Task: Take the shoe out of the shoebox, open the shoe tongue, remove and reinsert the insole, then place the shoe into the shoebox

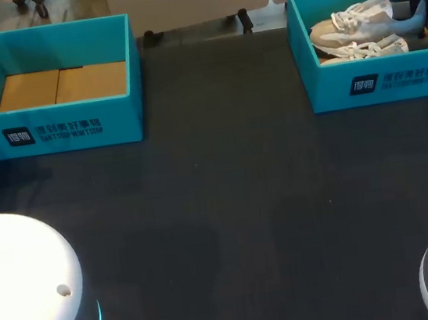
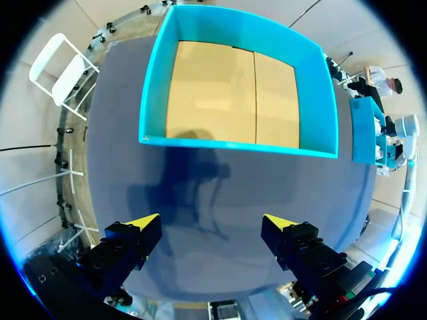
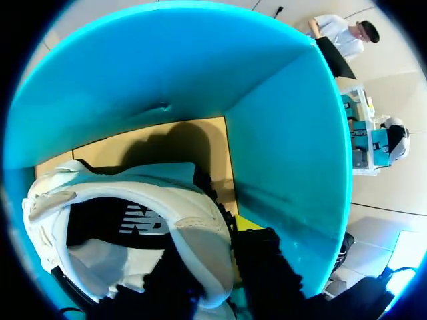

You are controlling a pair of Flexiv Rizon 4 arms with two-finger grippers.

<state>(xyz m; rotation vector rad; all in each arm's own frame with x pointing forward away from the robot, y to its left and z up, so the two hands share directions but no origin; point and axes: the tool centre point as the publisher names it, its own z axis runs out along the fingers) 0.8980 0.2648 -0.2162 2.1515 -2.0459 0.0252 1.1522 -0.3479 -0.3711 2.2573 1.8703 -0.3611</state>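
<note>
In the right-hand shoebox (image 1: 377,79) on the worktop (image 1: 228,205) sat the pale shoe (image 1: 365,22), right gripper (image 3: 233,230) down at its heel, one finger inside the collar and one outside, seemingly clenched on it. The left gripper (image 2: 212,227) hung released before the other, shoeless box (image 2: 233,87). That fitted either lifting out or setting back
</note>
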